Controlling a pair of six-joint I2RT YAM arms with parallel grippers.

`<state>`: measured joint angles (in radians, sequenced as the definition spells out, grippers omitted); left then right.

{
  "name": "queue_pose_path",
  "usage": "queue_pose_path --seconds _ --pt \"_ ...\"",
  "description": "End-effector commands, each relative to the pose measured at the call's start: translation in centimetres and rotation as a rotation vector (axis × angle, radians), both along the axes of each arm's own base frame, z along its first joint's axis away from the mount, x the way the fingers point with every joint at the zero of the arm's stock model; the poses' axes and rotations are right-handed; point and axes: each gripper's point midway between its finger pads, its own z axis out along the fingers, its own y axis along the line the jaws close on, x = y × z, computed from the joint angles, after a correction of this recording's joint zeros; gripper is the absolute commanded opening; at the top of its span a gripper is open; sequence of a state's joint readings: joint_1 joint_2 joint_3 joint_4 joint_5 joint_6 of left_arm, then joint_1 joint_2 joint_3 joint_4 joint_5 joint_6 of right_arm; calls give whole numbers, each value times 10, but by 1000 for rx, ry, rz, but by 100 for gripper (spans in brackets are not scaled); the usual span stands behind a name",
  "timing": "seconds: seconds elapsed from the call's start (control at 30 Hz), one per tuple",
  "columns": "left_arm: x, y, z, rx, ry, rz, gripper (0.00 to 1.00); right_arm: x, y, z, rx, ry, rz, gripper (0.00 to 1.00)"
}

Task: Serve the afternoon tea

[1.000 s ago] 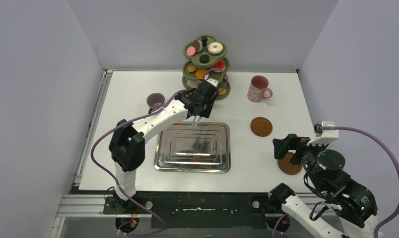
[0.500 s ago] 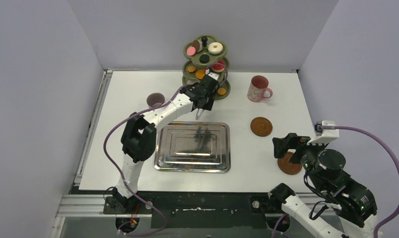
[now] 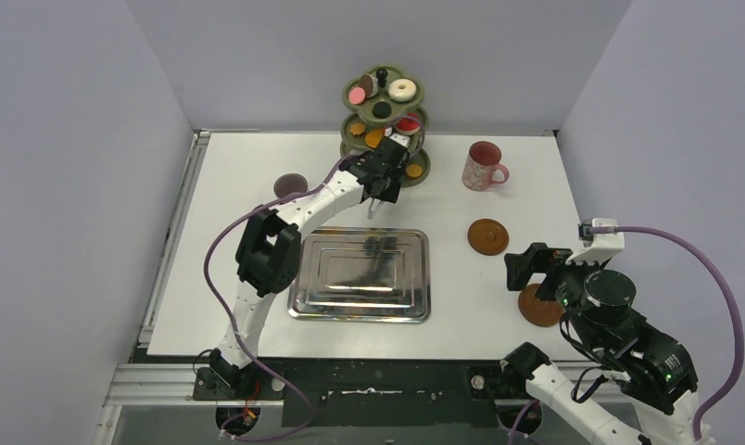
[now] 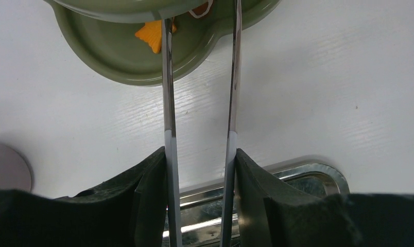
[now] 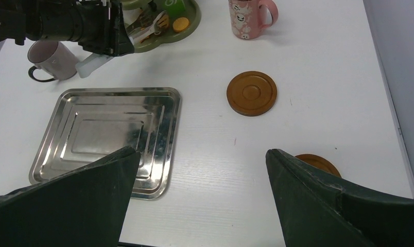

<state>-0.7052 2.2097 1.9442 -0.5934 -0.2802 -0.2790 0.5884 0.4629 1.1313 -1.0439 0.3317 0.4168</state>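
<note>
Olive-green and glossy, the three-tier stand (image 3: 397,104) rises at the far edge of the white worktop (image 3: 536,185), each tier a lobed dish. The top dish carries a white ring donut (image 3: 403,89) and a pink macaron (image 3: 357,95). Red and orange sweets sit in the middle dish, too small to name. A flat orange piece (image 4: 153,36) lies in the bottom dish.

The left pincer (image 4: 200,154) is clamped on the metal tongs (image 4: 167,103), its dark fingers (image 4: 153,172) pressing the two thin, polished blades from outside. The blades run forward over the bottom dish, and one crosses the orange piece.

The mauve mug (image 3: 290,185) stands left of that arm. The pink mug (image 5: 244,18), printed with little faces, stands upright to the right of the stand. A brown coaster (image 5: 252,93), round and ringed like turned wood, lies flat between the pink mug and the near edge. The second coaster (image 5: 318,163) lies nearer the right pincer (image 5: 203,152), whose jaws gape wide, holding nothing. The steel tray (image 5: 104,136), a mirror-bright rectangle with stepped ridges, sits in the middle of the worktop.
</note>
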Motion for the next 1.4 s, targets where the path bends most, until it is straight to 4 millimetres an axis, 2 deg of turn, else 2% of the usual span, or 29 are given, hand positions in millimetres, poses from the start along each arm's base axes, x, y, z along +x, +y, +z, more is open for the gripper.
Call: queue_pose_path --seconds 0.0,0.17,0.5,0.83,1.37 --pt "19 -11 43 -80 -101 -15 42 10 4 21 16 -56 -5 100" --pt "16 -9 47 -76 -105 -26 45 11 5 22 19 -59 -4 100" --pt "1 1 61 -82 -104 -38 41 10 4 20 14 -57 -4 100" --pt "-29 27 81 -89 -116 -33 38 10 7 16 22 -43 5 100" --pt "-91 76 86 -144 -94 30 37 4 10 14 53 -30 23 100"
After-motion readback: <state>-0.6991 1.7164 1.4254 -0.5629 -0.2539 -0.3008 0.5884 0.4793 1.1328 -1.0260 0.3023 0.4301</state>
